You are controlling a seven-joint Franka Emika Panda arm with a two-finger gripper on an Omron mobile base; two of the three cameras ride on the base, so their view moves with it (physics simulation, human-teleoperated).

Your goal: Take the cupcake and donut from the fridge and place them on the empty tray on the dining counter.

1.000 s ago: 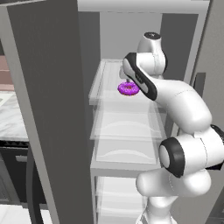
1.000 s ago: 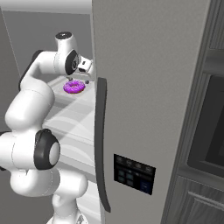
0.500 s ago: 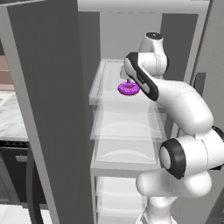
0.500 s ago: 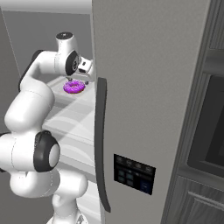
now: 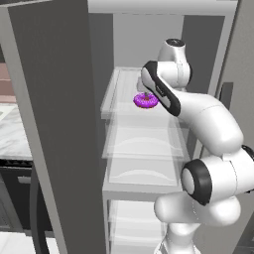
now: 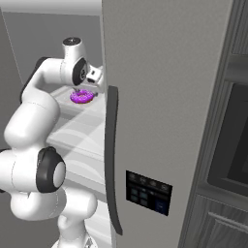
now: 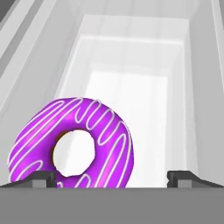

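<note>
Left base view: arm reached into the open fridge, claw at the donut on the upper translucent shelf. Right base view: donut lay flat near the shelf front, wrist above it. Hand view: claw spread wide, donut offset toward one fingertip, not yet pinched; probably lining up to straddle it.

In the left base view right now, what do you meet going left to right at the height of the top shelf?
Open fridge door → top translucent shelf → donut → robot arm → fridge's right side wall.
</note>
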